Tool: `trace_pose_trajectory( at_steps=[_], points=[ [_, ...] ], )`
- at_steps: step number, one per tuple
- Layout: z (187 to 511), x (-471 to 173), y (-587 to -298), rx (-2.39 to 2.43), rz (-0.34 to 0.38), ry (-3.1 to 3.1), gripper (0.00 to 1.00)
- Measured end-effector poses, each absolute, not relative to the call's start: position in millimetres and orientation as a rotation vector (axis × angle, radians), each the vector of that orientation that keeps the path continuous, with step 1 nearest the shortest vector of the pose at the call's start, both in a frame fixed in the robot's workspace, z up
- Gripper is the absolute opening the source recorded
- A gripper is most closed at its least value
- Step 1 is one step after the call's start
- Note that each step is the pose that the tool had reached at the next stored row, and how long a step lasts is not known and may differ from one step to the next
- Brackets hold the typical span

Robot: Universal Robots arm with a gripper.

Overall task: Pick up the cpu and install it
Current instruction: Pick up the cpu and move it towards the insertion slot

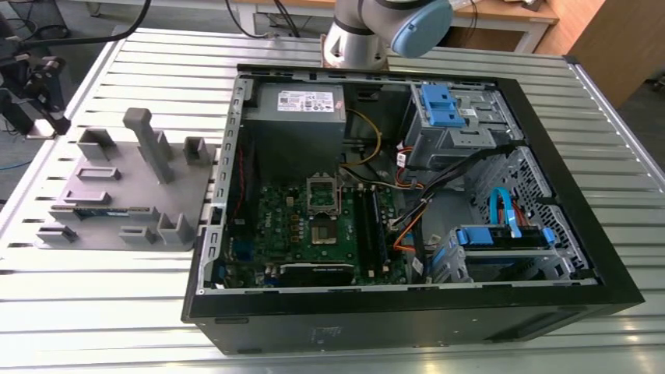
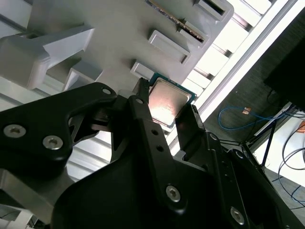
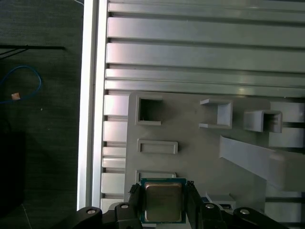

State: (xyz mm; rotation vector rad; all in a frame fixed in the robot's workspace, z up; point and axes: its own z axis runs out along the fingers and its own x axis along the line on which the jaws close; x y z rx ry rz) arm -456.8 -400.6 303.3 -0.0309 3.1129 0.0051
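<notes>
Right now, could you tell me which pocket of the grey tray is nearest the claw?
The shallow rectangular pocket beside the cpu that the claw grips; the matching pocket and the deep square one sit farther away.

**One high overview, two close wrist cameras**

The exterior view looks down at a slant from well back over the case (image 1: 416,312) and tray (image 1: 114,187). Both wrist views sit close behind the gripper (image 3: 163,187) (image 2: 167,98) and share the cpu (image 3: 163,202) (image 2: 167,107) and the tray. The first wrist view faces straight down, the second wrist view obliquely.
</notes>
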Motion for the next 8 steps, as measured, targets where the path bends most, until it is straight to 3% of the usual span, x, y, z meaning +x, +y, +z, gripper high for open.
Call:
trace_pose_trajectory(
  at_steps=[8],
  points=[
    [305.6, -456.8, -400.7, -0.031, 0.005, 3.113, 0.47]
  ],
)
